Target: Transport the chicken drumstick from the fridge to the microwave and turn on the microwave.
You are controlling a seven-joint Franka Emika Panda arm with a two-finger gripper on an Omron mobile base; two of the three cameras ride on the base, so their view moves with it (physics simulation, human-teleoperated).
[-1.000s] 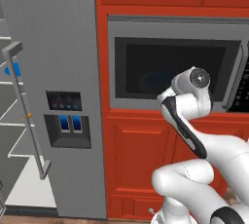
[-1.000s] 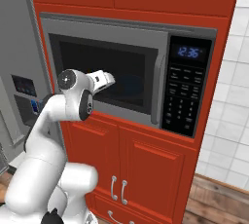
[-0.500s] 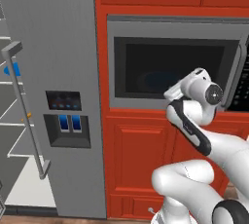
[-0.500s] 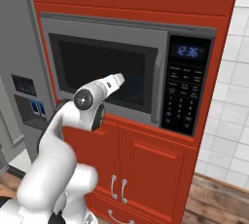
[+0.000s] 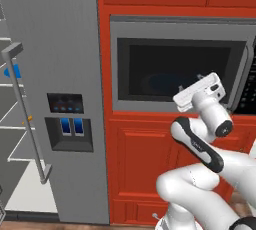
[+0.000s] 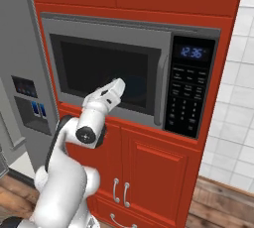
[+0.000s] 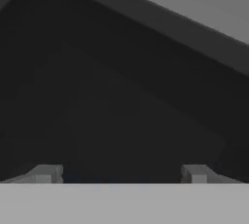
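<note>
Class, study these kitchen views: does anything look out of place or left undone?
Yes: the fridge stands open, its left door swung out and shelves exposed. The microwave is shut, and the open gripper holds nothing.

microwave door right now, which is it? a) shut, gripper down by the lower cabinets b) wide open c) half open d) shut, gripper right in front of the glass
d: the microwave door sits flush in its frame, and the open gripper faces the dark glass close up.

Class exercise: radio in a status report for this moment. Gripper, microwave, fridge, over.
Gripper open, empty, facing the microwave window. Microwave door shut, clock lit. Fridge door open at left.
</note>
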